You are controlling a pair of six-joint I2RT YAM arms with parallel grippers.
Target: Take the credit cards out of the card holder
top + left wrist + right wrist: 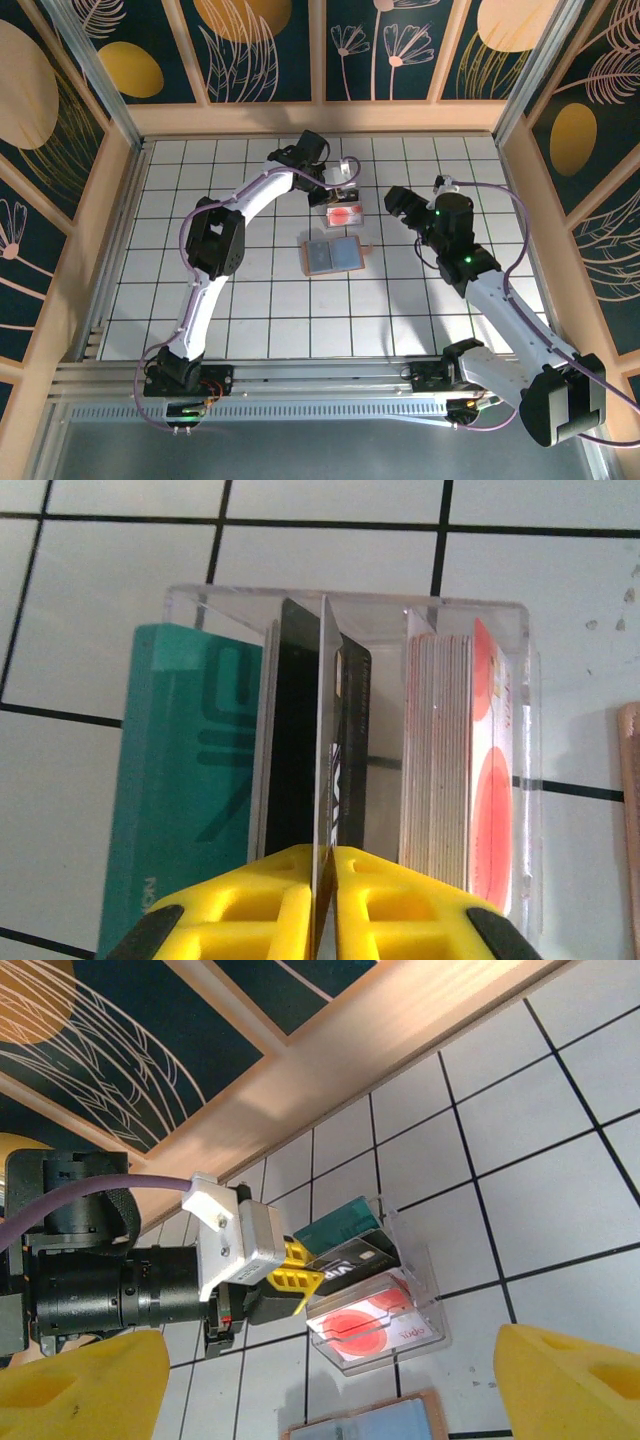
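Left gripper — jaws clamped on a dark credit card, edge-on inside the clear tray. Right gripper — spread wide. Card holder lies open at the tray's 6 o'clock.

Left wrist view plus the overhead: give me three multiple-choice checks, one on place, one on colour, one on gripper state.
1. From the top camera, the card holder lies:
A) inside the clear tray
B) nearer the arm bases than the tray
C) against the back wall

2. In the left wrist view, the card stack at the tray's left end is:
A) purple
B) orange
C) teal

3. The left gripper is:
A) shut on a thin card held edge-on at the tray
B) wide open over the holder
C) shut on the holder

Answers:
1 B, the open holder sits below the tray in that view.
2 C, the stack is plainly teal.
3 A, its jaws meet on the card's edge.
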